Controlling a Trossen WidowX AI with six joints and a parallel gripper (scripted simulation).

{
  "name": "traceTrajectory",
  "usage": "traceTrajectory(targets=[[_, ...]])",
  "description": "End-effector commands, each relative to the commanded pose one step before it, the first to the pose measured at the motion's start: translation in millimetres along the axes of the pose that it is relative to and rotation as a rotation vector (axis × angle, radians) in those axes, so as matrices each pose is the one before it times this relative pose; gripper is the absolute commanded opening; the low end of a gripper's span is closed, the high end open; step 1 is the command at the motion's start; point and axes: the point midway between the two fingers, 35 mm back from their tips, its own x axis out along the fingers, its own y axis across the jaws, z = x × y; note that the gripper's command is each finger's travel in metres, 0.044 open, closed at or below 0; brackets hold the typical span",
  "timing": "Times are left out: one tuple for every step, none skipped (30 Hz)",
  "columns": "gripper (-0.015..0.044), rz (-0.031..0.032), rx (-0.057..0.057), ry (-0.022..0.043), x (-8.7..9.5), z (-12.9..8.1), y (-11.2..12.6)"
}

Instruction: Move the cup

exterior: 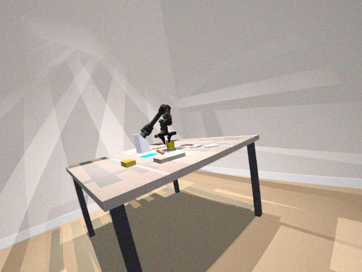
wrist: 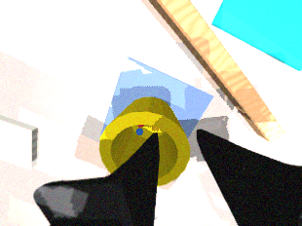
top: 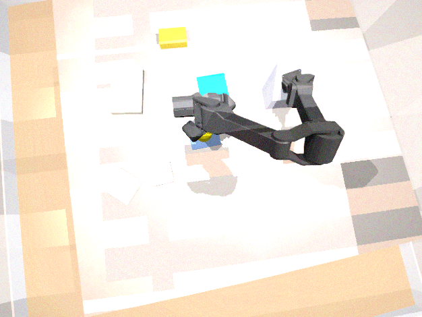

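The pale wooden table on dark legs [exterior: 175,175] is carrying everything; the dark grey six-joint arm [top: 252,131] is reaching across it, bending back over the middle of the top; a flat white rectangular slab [top: 127,90] is lying well off to one side; the bright cyan square pad [top: 212,83] is lying flat, partly hidden under the wrist in the top view; a yellow rectangular block [top: 172,37] is sitting near the far edge, well apart from the rest; a thin light-wood stick [wrist: 219,66] is lying between the cyan pad and the pale blue square pad [wrist: 146,91]; the yellow cylindrical cup [wrist: 128,144] is standing upright on that blue pad, mouth open to the wrist camera; the black two-fingered gripper [wrist: 178,133] is hanging just over the cup, its fingers standing partly apart and clamping nothing, one tip showing over the cup's mouth and the other outside its wall; a blue marble [wrist: 139,131] and a sliver of a red one are lying in the cup's bottom.
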Motion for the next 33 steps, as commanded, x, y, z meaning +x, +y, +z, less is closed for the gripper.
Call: traceTrajectory(targets=[[0.0167,-0.00187,0.0038,0.00991,8.92,-2.57,-1.26],[0.0167,0.00015,0.0000,0.00026,1.57,-0.15,-0.07],[0.0167,0.00015,0.0000,0.00027,1.57,-0.16,-0.08],[0.0167,0.00016,0.0000,0.00029,1.57,-0.17,-0.09],[0.0167,0.00017,0.0000,0.00031,1.57,-0.18,-0.09],[0.0167,0.00017,0.0000,0.00032,1.57,-0.19,-0.10],[0.0167,0.00018,0.0000,0.00034,1.56,-0.20,-0.10],[0.0167,0.00015,0.0000,0.00028,1.23,-0.17,-0.09],[0.0167,0.00009,0.0000,0.00018,0.75,-0.10,-0.05],[0.0167,0.00003,0.0000,0.00006,0.25,-0.04,-0.02],[0.0167,0.00000,0.0000,0.00000,0.00,0.00,0.00],[0.0167,0.00000,0.0000,0.00000,0.00,0.00,0.00],[0.0167,0.00000,0.0000,0.00000,0.00,0.00,0.00],[0.0167,0.00000,0.0000,0.00000,0.00,0.00,0.00],[0.0167,0.00000,0.0000,0.00000,0.00,0.00,0.00],[0.0167,0.00000,0.0000,0.00000,0.00,0.00,0.00],[0.0160,-0.00039,-0.0028,-0.00703,-1.81,1.55,0.20],[0.0153,0.00000,0.0000,0.00000,0.00,0.00,0.00],[0.0147,0.00000,0.0000,0.00000,0.00,0.00,0.00],[0.0140,0.00000,0.0000,0.00000,0.00,0.00,0.00],[0.0133,0.00000,0.0000,0.00000,0.00,0.00,0.00],[0.0127,0.00000,0.0000,0.00000,0.00,0.00,0.00],[0.0120,0.00000,0.0000,0.00000,0.00,0.00,0.00],[0.0113,0.00000,0.0000,0.00000,0.00,0.00,0.00],[0.0107,0.00000,0.0000,0.00000,0.00,0.00,0.00],[0.0100,0.00000,0.0000,0.00000,0.00,0.00,0.00],[0.0093,0.00000,0.0000,0.00000,0.00,0.00,0.00],[0.0087,0.00000,0.0000,0.00000,0.00,0.00,0.00],[0.0080,0.00000,0.0000,0.00000,0.00,0.00,0.00],[0.0073,0.00000,0.0000,0.00000,0.00,0.00,0.00],[0.0067,0.00000,0.0000,0.00000,0.00,0.00,0.00],[0.0060,0.00000,0.0000,0.00000,0.00,0.00,0.00],[0.0053,0.00000,0.0000,0.00000,0.00,0.00,0.00]])
